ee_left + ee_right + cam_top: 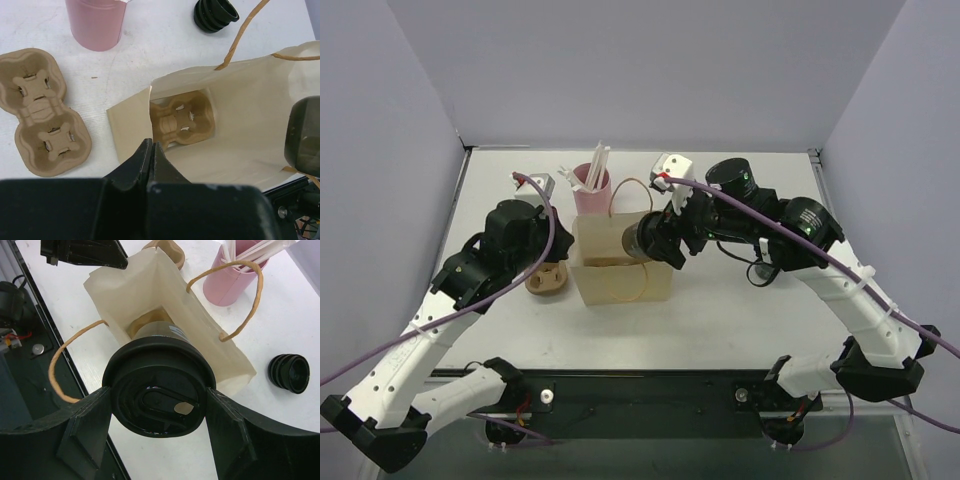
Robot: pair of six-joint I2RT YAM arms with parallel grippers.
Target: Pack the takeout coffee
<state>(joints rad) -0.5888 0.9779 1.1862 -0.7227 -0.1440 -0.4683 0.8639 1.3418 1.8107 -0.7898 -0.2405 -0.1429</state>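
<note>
The right gripper [157, 401] is clenched on the coffee cup [155, 371] just under its black lid, one finger on each side. The cup is held over the open mouth of the paper bag [612, 282], with its bottom pointing down into the opening. The top view shows the cup tilted at the bag's right upper edge, so it is not yet seated inside. At the bottom of the bag lies a brown cup carrier [182, 117], and both of its hollows are free. The left gripper [151, 147] has its fingers pressed together at the left rim of the bag - whether the paper is caught between them, I cannot tell. A second carrier [45, 112] lies flat on the table [720, 300] just left of the bag. Behind the bag stands a pink cup [590, 190] with white straws in it, and beside it, further right, is a stack of black lids [216, 14]. The two rope handles [250, 300] of the bag are loose, the back one standing up and the front one hanging down - one on each side of the cup.
</note>
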